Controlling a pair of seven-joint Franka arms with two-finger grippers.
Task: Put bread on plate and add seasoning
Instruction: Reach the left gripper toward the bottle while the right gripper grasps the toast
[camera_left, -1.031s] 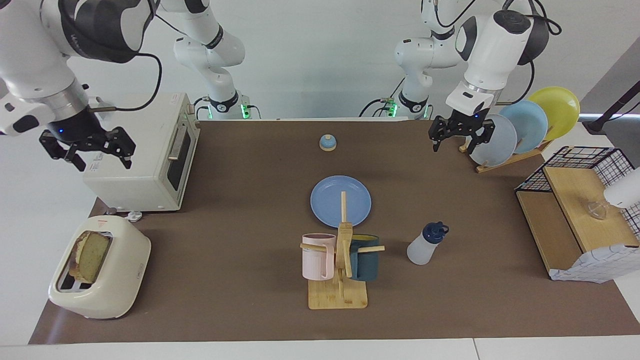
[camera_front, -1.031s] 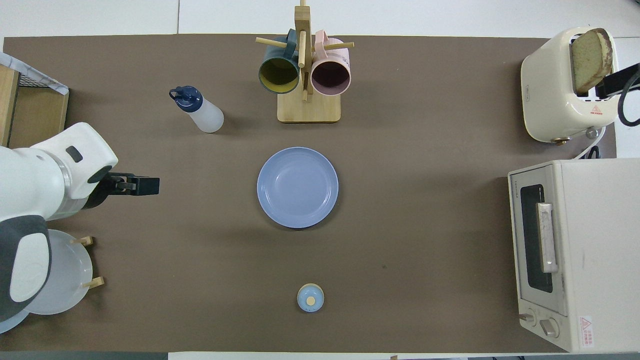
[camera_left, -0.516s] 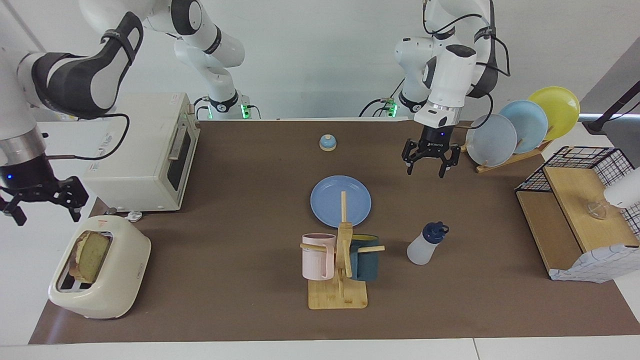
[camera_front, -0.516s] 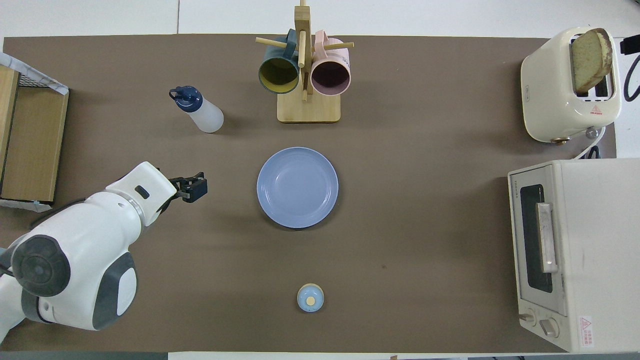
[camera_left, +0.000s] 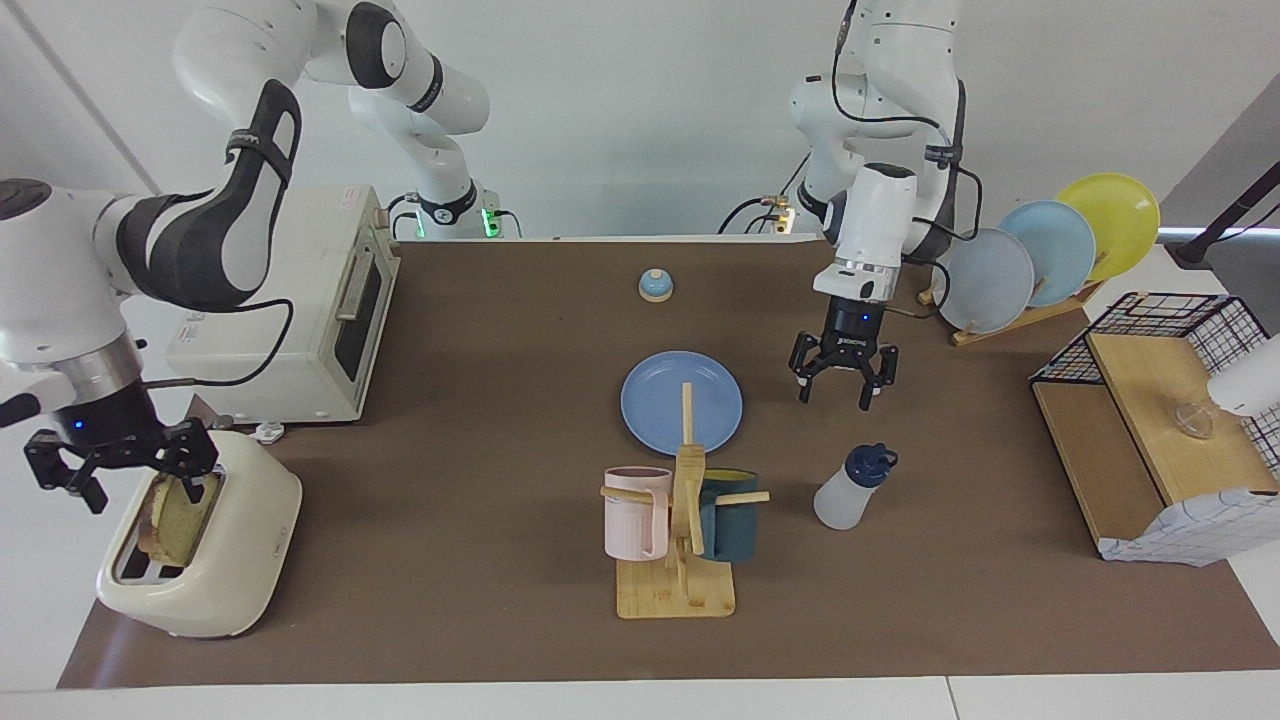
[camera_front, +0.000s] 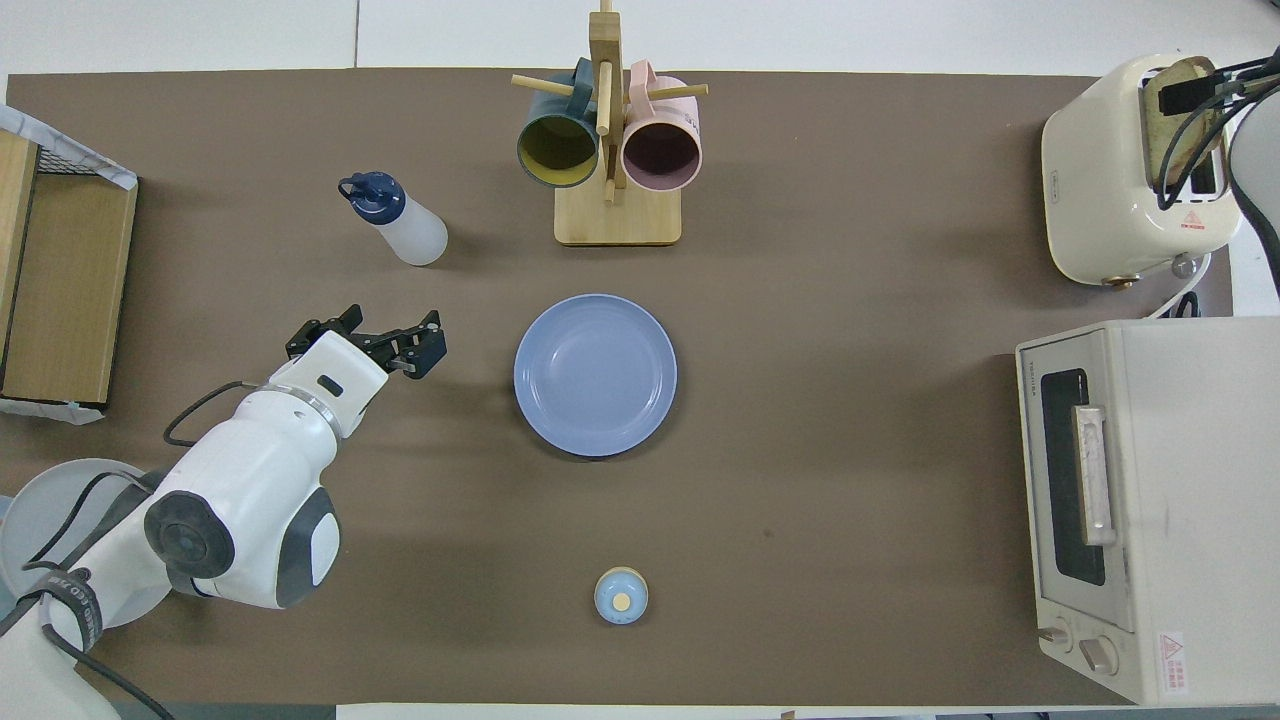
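Note:
The bread (camera_left: 178, 518) stands upright in the cream toaster (camera_left: 235, 560) at the right arm's end of the table; it also shows in the overhead view (camera_front: 1172, 120). My right gripper (camera_left: 140, 485) is open and sits at the top of the slice, one finger on each side; it shows partly in the overhead view (camera_front: 1190, 95). The blue plate (camera_left: 655, 395) (camera_front: 595, 375) lies empty mid-table. The seasoning bottle (camera_left: 845, 490) (camera_front: 400, 225) stands upright, farther from the robots than the plate. My left gripper (camera_left: 835, 392) (camera_front: 365, 335) is open and empty, in the air beside the plate, short of the bottle.
A mug tree (camera_left: 680, 520) with a pink and a dark mug stands just past the plate. A white toaster oven (camera_left: 290, 300) is beside the toaster. A small blue bell (camera_left: 655, 285) sits near the robots. A plate rack (camera_left: 1040, 260) and a wooden shelf (camera_left: 1150, 430) are at the left arm's end.
My right gripper came down from beside the toaster oven to the top of the bread in the toaster. My left gripper moved from the plate rack out over the table toward the bottle.

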